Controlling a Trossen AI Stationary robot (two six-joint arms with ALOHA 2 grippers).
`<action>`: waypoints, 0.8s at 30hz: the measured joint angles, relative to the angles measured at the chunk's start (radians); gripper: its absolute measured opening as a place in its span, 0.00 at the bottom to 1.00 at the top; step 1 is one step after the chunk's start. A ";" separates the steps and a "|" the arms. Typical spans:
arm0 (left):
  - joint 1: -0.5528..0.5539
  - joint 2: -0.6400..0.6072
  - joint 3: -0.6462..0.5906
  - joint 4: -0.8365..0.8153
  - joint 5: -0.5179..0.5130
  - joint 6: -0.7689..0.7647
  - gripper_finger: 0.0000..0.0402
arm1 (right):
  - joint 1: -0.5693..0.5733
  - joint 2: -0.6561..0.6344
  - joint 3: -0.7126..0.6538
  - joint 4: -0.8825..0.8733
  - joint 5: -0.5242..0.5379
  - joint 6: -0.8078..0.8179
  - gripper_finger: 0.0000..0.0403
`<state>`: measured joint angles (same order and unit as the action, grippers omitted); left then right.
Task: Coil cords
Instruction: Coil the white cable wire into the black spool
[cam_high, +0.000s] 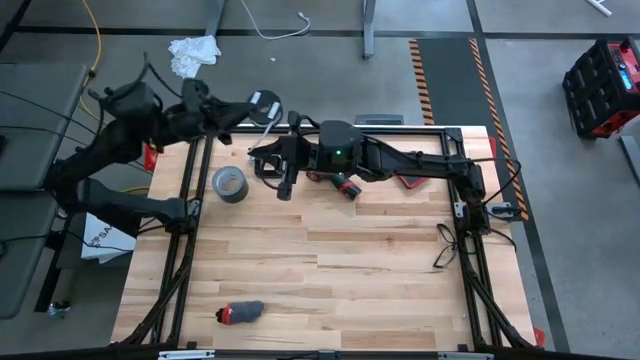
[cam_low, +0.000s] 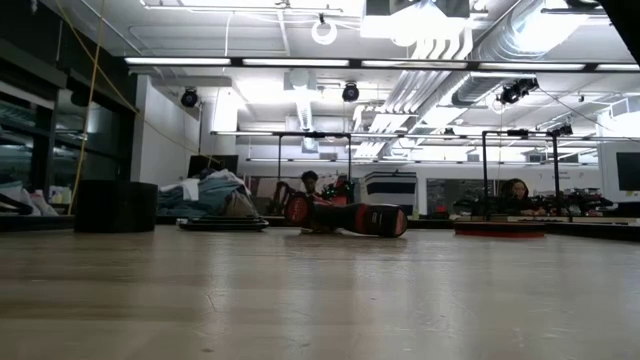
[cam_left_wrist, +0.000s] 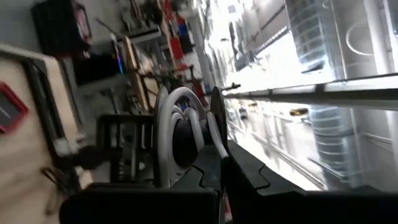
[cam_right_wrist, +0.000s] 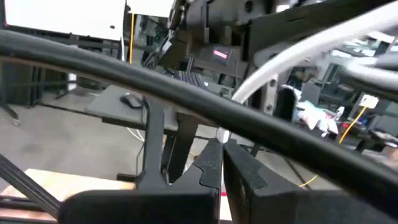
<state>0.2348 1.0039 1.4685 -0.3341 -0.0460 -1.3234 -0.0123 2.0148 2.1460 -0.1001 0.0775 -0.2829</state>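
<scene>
The coiling is looking well advanced but not finished. The left gripper (cam_high: 262, 108) is hovering over the far edge of the bench (cam_high: 330, 260), its jaws closed on the cords (cam_high: 268, 110) — in the left wrist view several white loops (cam_left_wrist: 180, 134) are sitting wound together right at the fingertips, with a dark round part among them that is probably the disc, though that cannot be told for certain. So a fair number of turns are already gathered into a bundle held off the bench.

The right gripper (cam_high: 285, 185) is reaching in just beside the left one, near the tape roll (cam_high: 229, 183). Its jaws are pressed together, and a cable looks to be pinched between them; in the right wrist view a white strand (cam_right_wrist: 280, 68) is running down to the fingertips and in between them.

A short white length (cam_high: 262, 145) is trailing between the two grippers in the high view — likely the loose remainder waiting to be wound on. What seems left: adding that tail to the bundle and setting the coil down on the bench.
</scene>
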 joint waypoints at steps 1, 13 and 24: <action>0.000 0.011 0.000 0.011 0.018 -0.015 0.00 | 0.003 0.000 0.000 0.000 0.013 -0.011 0.00; -0.044 0.039 0.000 0.094 0.078 -0.134 0.00 | -0.030 0.000 0.000 0.048 0.153 -0.056 0.00; -0.105 0.037 0.002 0.095 0.076 -0.175 0.00 | -0.047 0.041 0.000 0.243 0.084 -0.032 0.00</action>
<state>0.1296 1.0409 1.4703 -0.2393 0.0299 -1.4982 -0.0597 2.0556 2.1456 0.1424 0.1612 -0.3145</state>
